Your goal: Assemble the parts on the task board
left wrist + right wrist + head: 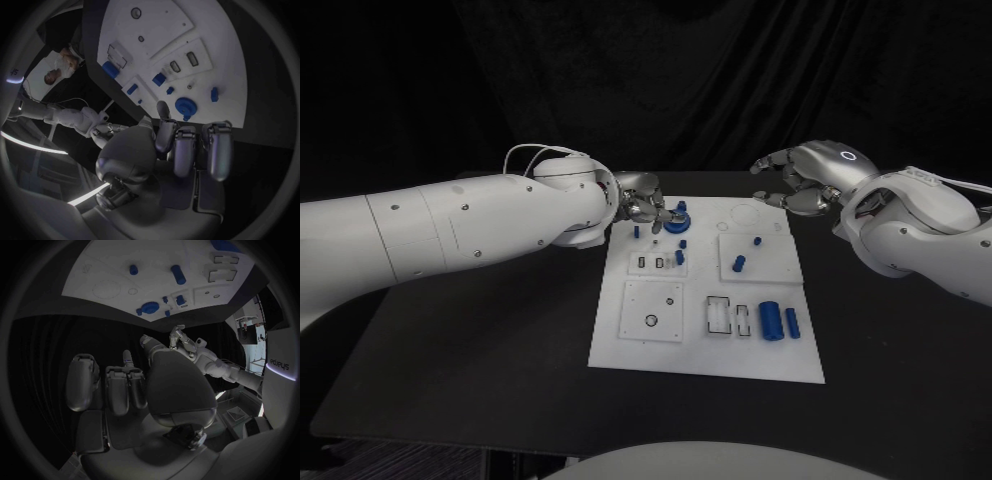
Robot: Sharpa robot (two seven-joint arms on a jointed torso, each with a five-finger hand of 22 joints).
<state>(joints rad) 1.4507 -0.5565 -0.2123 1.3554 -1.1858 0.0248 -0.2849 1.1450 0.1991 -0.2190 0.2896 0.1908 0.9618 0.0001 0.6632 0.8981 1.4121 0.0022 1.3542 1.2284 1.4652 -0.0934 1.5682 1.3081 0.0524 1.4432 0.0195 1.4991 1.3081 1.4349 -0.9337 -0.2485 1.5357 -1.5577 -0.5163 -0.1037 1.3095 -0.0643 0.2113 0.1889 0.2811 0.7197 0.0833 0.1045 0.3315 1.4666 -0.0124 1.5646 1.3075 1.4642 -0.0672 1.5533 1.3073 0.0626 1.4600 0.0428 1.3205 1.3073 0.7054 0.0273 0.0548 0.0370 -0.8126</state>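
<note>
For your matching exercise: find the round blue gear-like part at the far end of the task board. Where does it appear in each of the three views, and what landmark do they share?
Head view: the round blue part sits at the board's far left corner, by the left hand.
Left wrist view: just beyond the fingertips.
Right wrist view: near the board's edge.
Shared landmark: the white task board.

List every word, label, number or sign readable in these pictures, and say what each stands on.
"SHARPA", in dark letters upside down on the white arm casing at the rim of the right wrist view; the letters are small and stylised, so the reading is tentative.
No readable text on the task board; its marks are slots and outlines, not letters.
No text on either robot hand.
</note>
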